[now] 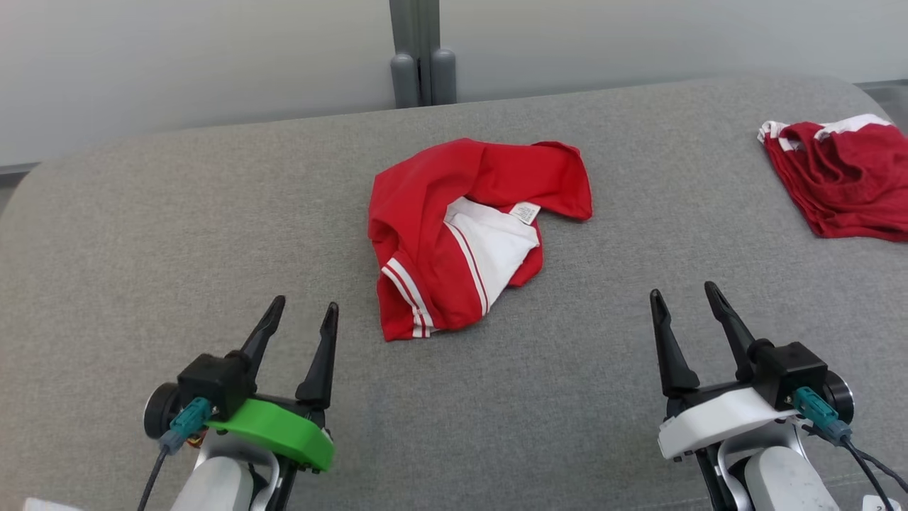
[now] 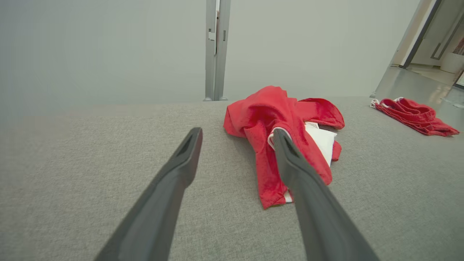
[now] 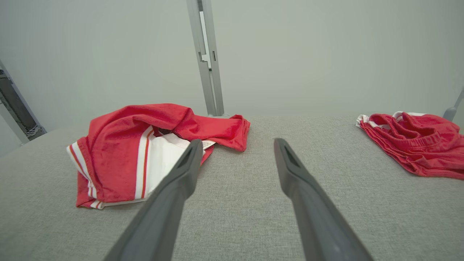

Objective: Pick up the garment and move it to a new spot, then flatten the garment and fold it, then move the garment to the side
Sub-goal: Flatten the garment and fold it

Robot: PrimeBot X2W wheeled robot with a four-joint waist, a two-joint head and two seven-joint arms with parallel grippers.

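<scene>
The left pincer [image 1: 305, 305] and the right pincer [image 1: 683, 290] are both open, with fingers spread and nothing between them, over the grey counter [image 1: 213, 213]. The crumpled red garment [image 1: 440, 234] with white stripes lies between the two pincers, a little ahead of their fingertips and touching neither. A second red garment [image 1: 837, 177] lies ahead of the right pincer, further to its right.

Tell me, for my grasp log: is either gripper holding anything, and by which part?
Nothing is held. The left gripper and right gripper stand open, apart from the red garment.
</scene>
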